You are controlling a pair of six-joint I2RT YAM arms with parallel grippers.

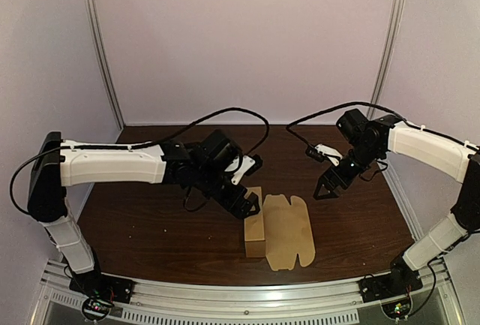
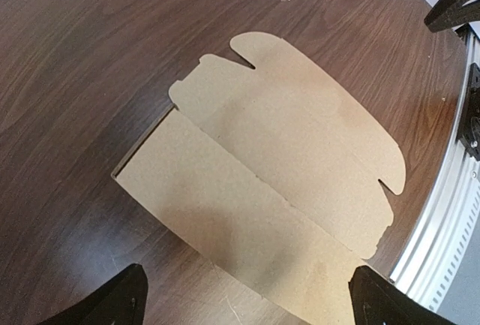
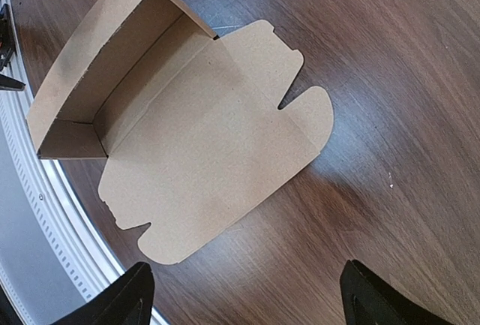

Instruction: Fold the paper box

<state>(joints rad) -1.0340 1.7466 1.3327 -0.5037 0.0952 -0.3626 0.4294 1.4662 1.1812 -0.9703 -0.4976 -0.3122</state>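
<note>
While the left fingers [image 2: 124, 299] and right fingers [image 3: 124, 295] hung open and empty, the half-folded box [image 1: 277, 231] lay loose near the table's [image 1: 150, 220] front. A one-sided push might slide it or flatten its raised wall.

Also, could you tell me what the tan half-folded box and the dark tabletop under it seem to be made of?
The tan half-folded box looks like matte paperboard: speckled fibrous surface, creased folds. The dark brown tabletop is wood or wood-look laminate, slightly glossy: streaky grain.

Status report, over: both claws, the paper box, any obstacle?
Left claw open, empty, by the raised wall. Right claw open, empty. Paper box partly folded, lid flat. No obstacle seen.
</note>
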